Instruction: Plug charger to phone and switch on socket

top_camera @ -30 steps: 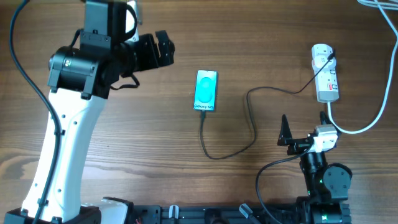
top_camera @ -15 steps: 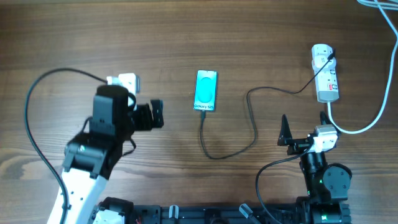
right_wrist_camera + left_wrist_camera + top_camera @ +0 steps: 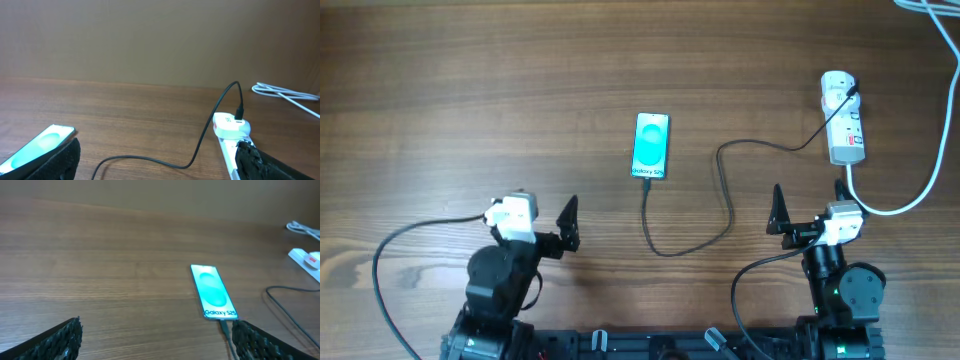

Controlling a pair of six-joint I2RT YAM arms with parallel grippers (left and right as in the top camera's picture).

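Overhead, the flat rectangular smartphone with a cyan screen [image 3: 651, 146] lies mid-way across the brown wooden surface [image 3: 520, 80]. The thin black charger cable [image 3: 646, 212] meets its near end and loops to the white plastic power strip [image 3: 843, 130] by the right edge. The left claw [image 3: 567, 215] and right claw [image 3: 778, 208] sit near the front edge. The left wrist view shows its claw wide and empty, the right wrist view likewise.
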